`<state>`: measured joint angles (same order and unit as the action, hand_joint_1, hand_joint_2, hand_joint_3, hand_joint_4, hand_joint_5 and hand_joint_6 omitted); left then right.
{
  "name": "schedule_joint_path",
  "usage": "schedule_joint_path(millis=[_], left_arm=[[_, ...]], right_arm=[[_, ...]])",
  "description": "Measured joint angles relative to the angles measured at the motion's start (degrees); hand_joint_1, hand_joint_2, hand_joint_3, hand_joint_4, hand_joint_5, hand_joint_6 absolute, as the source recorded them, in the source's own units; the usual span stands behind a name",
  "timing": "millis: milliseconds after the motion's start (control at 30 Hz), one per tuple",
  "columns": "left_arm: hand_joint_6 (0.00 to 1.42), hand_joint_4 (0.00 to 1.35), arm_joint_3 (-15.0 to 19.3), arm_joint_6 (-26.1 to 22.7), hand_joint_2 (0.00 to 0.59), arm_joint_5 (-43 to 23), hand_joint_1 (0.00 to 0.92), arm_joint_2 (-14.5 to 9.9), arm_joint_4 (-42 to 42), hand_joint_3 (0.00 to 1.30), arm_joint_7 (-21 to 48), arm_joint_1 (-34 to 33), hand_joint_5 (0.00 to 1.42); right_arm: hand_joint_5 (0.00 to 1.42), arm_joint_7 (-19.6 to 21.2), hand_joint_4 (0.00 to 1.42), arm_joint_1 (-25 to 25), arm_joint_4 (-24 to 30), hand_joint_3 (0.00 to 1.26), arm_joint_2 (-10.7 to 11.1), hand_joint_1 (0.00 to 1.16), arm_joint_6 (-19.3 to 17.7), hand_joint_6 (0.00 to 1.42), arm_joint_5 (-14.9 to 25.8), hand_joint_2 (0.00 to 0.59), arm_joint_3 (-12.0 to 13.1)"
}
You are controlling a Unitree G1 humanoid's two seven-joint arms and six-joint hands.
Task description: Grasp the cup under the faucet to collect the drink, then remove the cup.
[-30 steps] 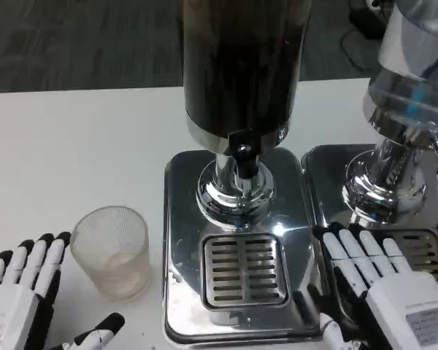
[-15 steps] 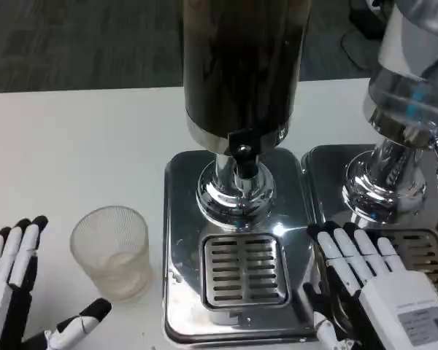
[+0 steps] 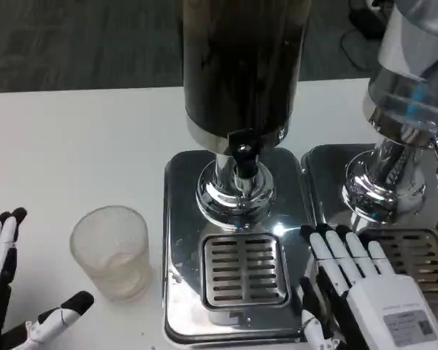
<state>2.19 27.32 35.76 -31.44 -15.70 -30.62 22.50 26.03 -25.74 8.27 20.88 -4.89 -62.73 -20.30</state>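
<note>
A clear ribbed cup stands upright on the white table, left of the drip tray. The dark drink dispenser rises behind, its black faucet hanging over the slotted grate. My left hand sits at the bottom left corner, fingers spread, thumb reaching toward the cup's base with a small gap left. My right hand rests flat by the right edge of the steel tray, fingers extended, holding nothing.
A second dispenser with a clear tank stands on its own steel tray at the right, close behind my right hand. White table stretches to the left and rear of the cup.
My left hand has slid left and up, away from the cup. My right hand has crept slightly left toward the grate. The cup has stayed put.
</note>
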Motion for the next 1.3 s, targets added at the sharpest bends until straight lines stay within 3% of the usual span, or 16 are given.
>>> schedule_joint_path(millis=[267,467,633,967,1300], left_arm=[[0.02,0.03,-1.01,13.46,0.000,-5.85,0.000,-1.05,-13.94,0.02,2.04,-7.21,0.10],[0.01,0.00,-2.87,16.94,0.000,-5.36,0.000,-2.61,-19.58,0.00,3.51,-10.77,0.09],[0.00,0.00,-4.18,17.12,0.000,-3.82,0.003,-3.78,-21.45,0.00,4.66,-13.16,0.07],[0.00,0.00,-7.24,15.26,0.003,-2.26,0.104,-3.85,-22.89,0.00,5.52,-16.95,0.04],[0.00,0.00,-9.01,16.21,0.005,-2.08,0.140,-1.52,-28.64,0.00,5.33,-21.25,0.04]], right_arm=[[0.00,0.97,0.00,1.43,-1.51,0.00,-0.42,0.02,1.41,0.00,-0.49,0.538,-1.30],[0.00,2.03,0.00,2.40,-2.83,0.00,-1.32,0.02,2.47,0.00,-0.56,0.537,-2.35],[0.00,2.33,0.00,2.54,-3.46,0.00,-1.61,0.02,2.86,0.00,-0.56,0.535,-2.81],[0.00,2.92,0.00,2.96,-3.47,0.01,-2.26,0.03,3.92,0.00,-0.80,0.533,-3.68],[0.00,2.90,0.00,2.08,-2.08,0.02,-2.30,0.04,5.49,0.00,-0.98,0.533,-4.78]])
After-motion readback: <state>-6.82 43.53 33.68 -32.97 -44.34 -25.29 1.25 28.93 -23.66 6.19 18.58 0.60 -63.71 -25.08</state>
